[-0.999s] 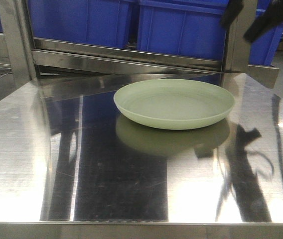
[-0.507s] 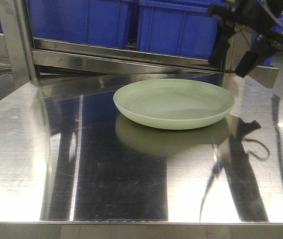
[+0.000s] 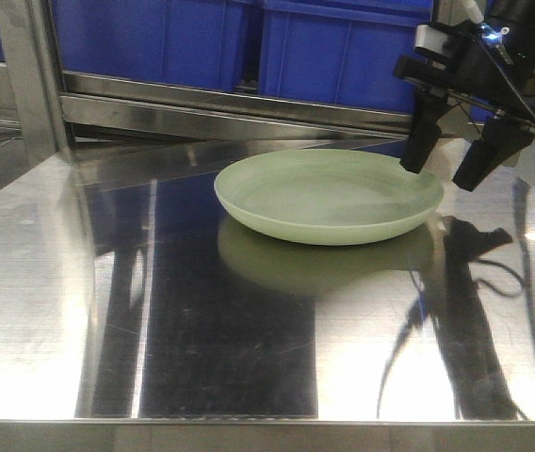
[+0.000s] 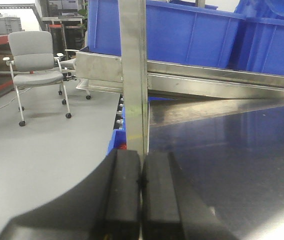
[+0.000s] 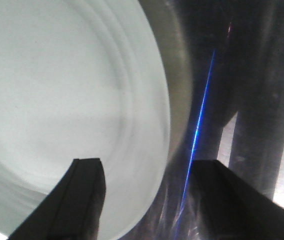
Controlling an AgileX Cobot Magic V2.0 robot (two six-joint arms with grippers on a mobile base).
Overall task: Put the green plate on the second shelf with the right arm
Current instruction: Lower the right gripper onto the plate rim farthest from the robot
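On the polished steel tabletop, right of centre: the round, pale mint-green plastic plate, lying flat and ungripped. Over its far right rim, the black two-finger right gripper, jaws spread wide, one finger above the plate's inside, the other beyond the rim; contact impossible to judge. Arm above it cut off by the picture's edge. In its own wrist view only, the left gripper, pads pressed together on nothing, beside a steel upright. Compared with half a second ago: right gripper lower and closer to the rim, plate unmoved.
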